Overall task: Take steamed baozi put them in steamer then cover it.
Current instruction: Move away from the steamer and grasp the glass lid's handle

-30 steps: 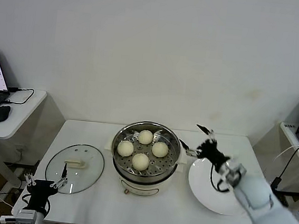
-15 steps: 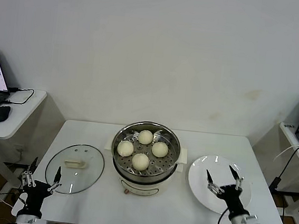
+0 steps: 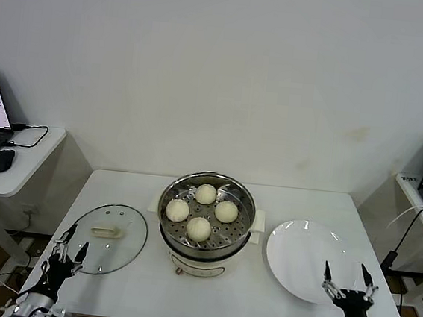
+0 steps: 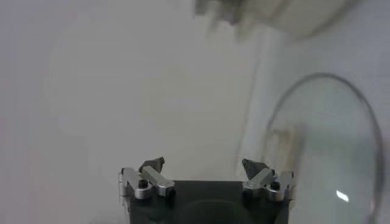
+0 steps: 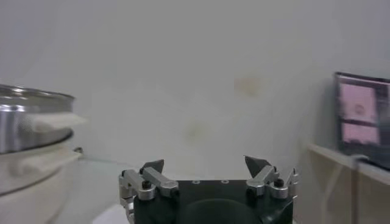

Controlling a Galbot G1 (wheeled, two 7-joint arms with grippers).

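The left tool (image 3: pixel 67 252) is being held wide open and empty, just beside the cover (image 3: pixel 106 238), left of the steamer (image 3: pixel 206 216). The right tool (image 3: pixel 349 283) is open too, right of the steamer. Four baozi (image 3: pixel 199 228) are sitting inside. The glass cover is probably heavy, slippery and breakable, so its handle (image 3: pixel 105 231) should be gripped.

Nothing is standing over the steamer (image 3: pixel 206 216) or the cover (image 3: pixel 106 237); bare counter (image 3: pixel 148 272) is lying between them.
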